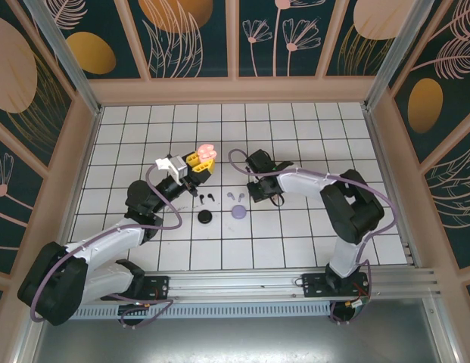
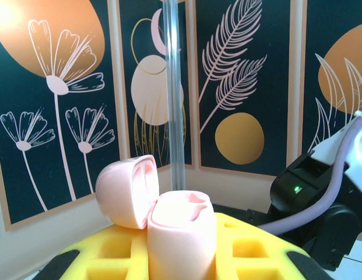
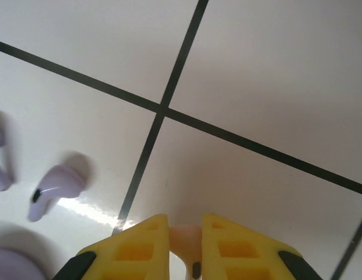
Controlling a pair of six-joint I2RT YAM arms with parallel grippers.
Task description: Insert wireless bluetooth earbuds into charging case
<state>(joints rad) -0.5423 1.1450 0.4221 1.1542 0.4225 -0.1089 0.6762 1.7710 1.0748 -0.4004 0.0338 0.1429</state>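
Two tools, pink at both!
Left tool (image 1: 202, 160) grips the open pink case (image 2: 181, 227); right tool (image 3: 185, 224) has a pink earbud (image 3: 185, 242) between its fingers.

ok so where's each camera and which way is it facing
top external: above, behind the arm bases, looking down on the tiled table; left arm, right arm show.
left wrist: looks out at the patterned wall; left gripper clamps the open pink case.
right wrist: looks down at tiles; right gripper has a pale pink earbud between its fingers, lilac earbud beside.
shared: top and left wrist show the case.
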